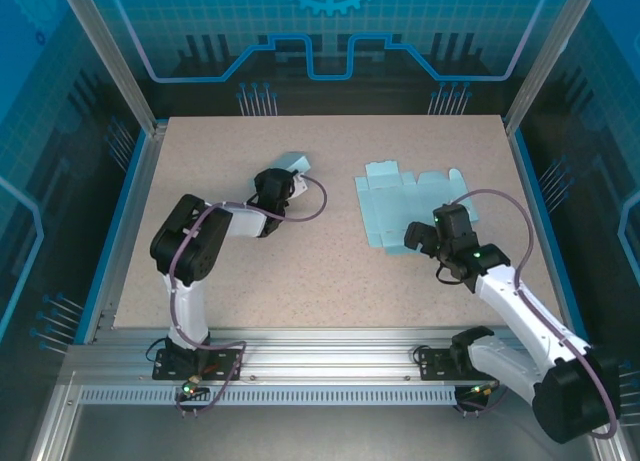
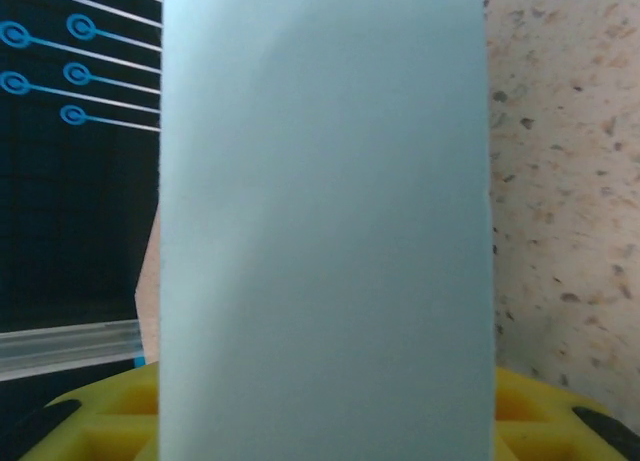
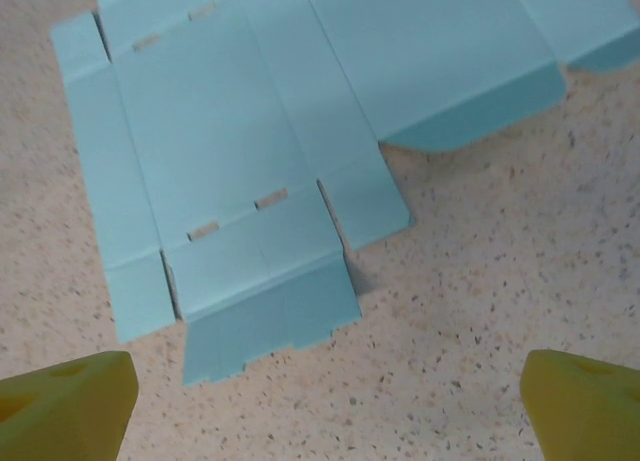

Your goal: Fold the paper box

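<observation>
Hovering low over the tabletop (image 1: 330, 281), the right gripper (image 1: 425, 239) stands wide apart with nothing between its yellow fingertips (image 3: 70, 406). Its wrist view looks onto the near edge of the flat blank (image 3: 220, 141).

The flat blank (image 1: 400, 203) lies unfolded on the right half of the tabletop, just beyond the right gripper. Its panels, slots and side flaps are all spread out. The nearest flap (image 3: 270, 321) points toward the gripper, and one right-hand panel seems slightly lifted, judging by its shadow.

Farther back and left of centre, the left gripper (image 1: 285, 182) holds a folded box (image 1: 296, 164) part-way closed around it. In the left wrist view the pale blue face of the folded box (image 2: 325, 231) sits between the yellow fingers (image 2: 110, 421).

Judgement: one piece looks already formed and is parked in the left gripper. The step in hand is starting on the flat blank.

Next move, as I read it: lower the right gripper to the nearest flap, get one finger under its edge and pinch. Then raise it along the crease without dragging the sheet across the tabletop.
</observation>
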